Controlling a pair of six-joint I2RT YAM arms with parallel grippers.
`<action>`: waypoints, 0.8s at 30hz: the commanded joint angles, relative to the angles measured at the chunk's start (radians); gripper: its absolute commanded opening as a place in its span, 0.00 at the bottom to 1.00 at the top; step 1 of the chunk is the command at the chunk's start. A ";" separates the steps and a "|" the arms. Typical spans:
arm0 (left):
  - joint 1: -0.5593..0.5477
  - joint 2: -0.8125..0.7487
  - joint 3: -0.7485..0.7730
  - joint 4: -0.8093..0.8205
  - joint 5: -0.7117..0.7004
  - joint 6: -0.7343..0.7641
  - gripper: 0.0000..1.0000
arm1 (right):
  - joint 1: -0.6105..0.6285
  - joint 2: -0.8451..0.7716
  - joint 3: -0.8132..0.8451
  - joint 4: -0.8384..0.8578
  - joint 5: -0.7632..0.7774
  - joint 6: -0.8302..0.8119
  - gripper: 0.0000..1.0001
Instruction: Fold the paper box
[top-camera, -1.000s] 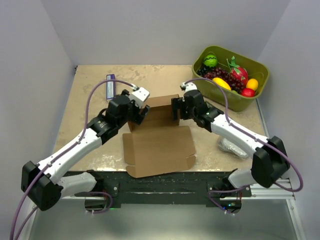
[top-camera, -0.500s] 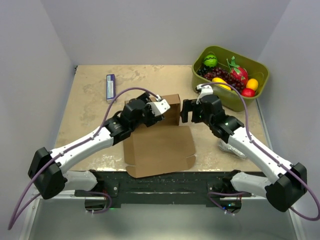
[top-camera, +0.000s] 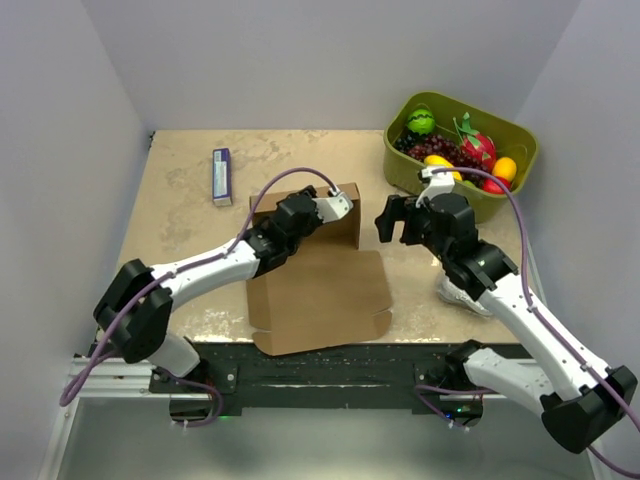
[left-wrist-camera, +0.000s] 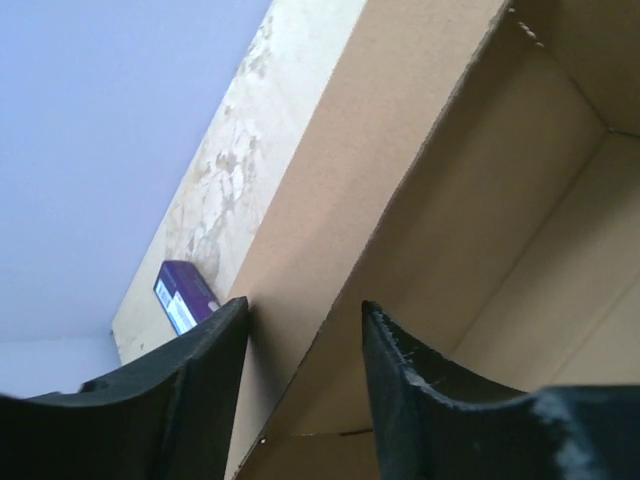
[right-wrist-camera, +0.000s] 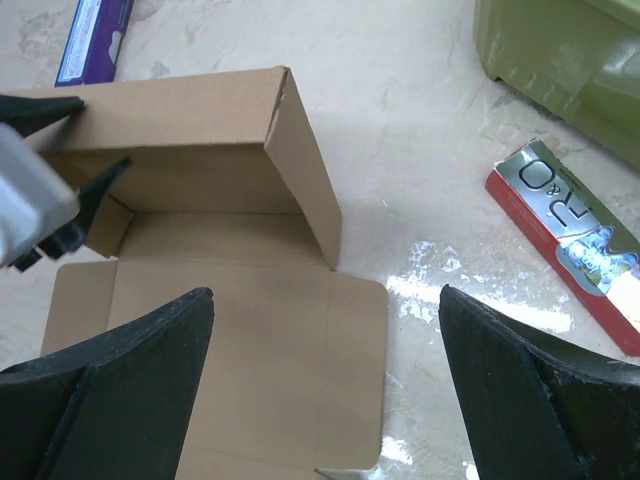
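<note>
so, paper box (top-camera: 320, 285) looks light, crease-prone: pinch its upright wall, left gripper (left-wrist-camera: 304, 312) half-open astride it, right gripper (right-wrist-camera: 325, 293) wide.

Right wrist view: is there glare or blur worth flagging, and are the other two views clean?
Right wrist: bright glare on the table beside the shiny red packet; the box is sharp, the near fingers dark and soft. Left wrist: the box wall crosses the frame, fingers in shadow, slightly blurred. Top external: even light, soft shadows.

Brown paper box (top-camera: 320, 292), olive-green bin (top-camera: 497, 208)
</note>
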 joint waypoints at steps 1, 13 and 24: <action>0.007 0.054 0.043 0.071 -0.110 -0.020 0.45 | -0.005 -0.027 0.046 -0.052 -0.005 0.004 0.97; 0.282 0.138 0.166 -0.116 0.063 -0.361 0.18 | -0.004 -0.015 0.109 -0.080 -0.068 0.010 0.97; 0.440 0.215 0.125 -0.253 0.270 -0.592 0.14 | -0.007 -0.017 0.083 -0.109 -0.062 0.023 0.97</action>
